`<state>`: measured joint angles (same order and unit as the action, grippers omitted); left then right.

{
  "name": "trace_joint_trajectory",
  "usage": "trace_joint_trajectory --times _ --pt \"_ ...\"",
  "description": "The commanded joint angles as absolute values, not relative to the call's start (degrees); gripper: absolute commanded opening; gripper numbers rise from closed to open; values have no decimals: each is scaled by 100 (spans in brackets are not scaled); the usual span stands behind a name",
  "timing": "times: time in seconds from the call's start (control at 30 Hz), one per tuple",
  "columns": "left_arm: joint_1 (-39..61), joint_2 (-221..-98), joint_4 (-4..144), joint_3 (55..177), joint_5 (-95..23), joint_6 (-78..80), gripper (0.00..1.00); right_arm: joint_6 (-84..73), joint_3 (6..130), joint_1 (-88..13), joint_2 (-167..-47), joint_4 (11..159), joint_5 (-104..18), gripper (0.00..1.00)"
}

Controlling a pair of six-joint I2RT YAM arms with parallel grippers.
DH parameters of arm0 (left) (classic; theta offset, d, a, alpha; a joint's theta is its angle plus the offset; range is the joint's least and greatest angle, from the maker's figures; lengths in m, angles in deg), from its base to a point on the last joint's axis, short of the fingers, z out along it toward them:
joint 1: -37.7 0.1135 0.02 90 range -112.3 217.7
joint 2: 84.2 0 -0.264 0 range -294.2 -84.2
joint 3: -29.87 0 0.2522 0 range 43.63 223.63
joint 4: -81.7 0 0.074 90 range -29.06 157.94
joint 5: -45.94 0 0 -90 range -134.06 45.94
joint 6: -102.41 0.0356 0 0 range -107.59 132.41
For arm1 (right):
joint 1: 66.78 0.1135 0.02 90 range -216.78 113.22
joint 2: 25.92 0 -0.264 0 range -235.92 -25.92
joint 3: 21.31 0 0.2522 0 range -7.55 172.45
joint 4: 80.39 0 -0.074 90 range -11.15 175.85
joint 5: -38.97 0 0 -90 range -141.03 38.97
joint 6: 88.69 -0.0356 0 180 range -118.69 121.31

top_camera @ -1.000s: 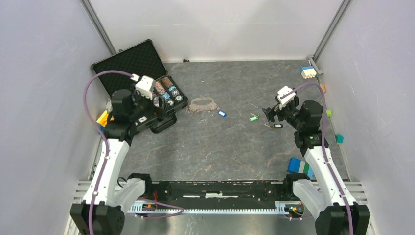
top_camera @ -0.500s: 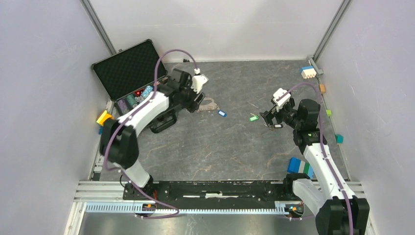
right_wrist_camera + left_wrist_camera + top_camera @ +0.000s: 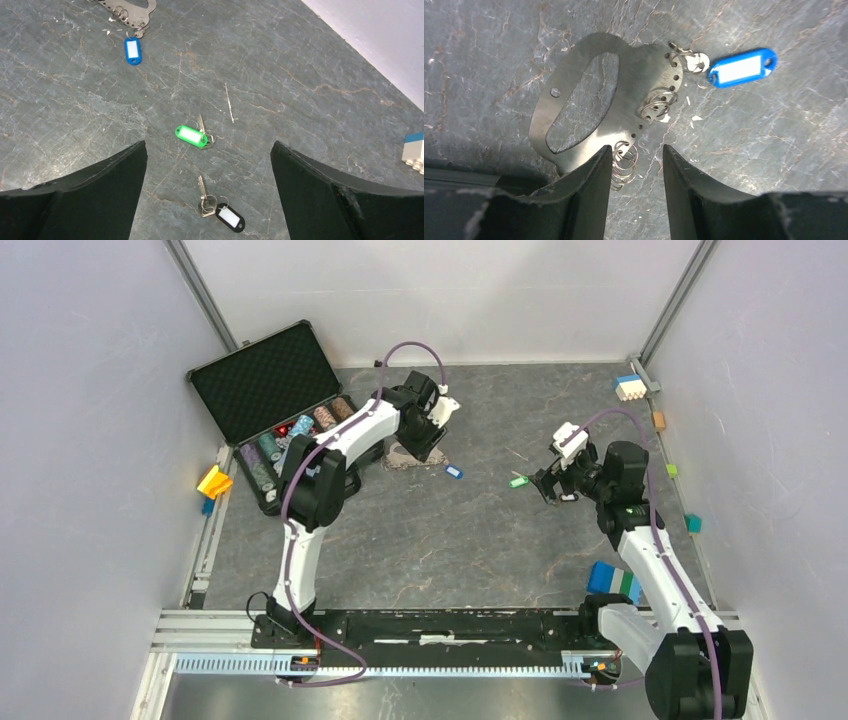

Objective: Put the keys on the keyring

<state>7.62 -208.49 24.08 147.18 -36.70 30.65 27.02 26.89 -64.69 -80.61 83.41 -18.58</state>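
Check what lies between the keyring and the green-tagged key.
The blue-tagged key, close by the keyring; beyond it the table is bare up to the green-tagged key. The right wrist view shows it.

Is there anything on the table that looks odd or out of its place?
Small white flecks lie scattered on the grey table beside the flat metal keyring plate, like debris. The green-tagged key and black-tagged key lie loose, far from it.

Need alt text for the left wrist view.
The open left gripper straddles a cluster of split rings on the edge of the keyring, a flat metal plate with an oval cutout, on the grey table. A blue-tagged key lies at its upper right.
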Motion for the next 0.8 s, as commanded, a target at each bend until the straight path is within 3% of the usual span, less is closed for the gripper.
trace_joint_trajectory --times 0.0,0.17,0.77 --pt "784 -21126 1793 15254 -3857 2958 48 2766 2778 -6485 -8126 8294 -1658 98" --pt "799 -21389 1571 15487 -3948 3019 44 2776 2805 -6484 -8138 8244 -1613 98" --pt "792 -21629 1485 16034 -3297 3085 45 2798 2796 -6476 -8162 8234 -1530 98"
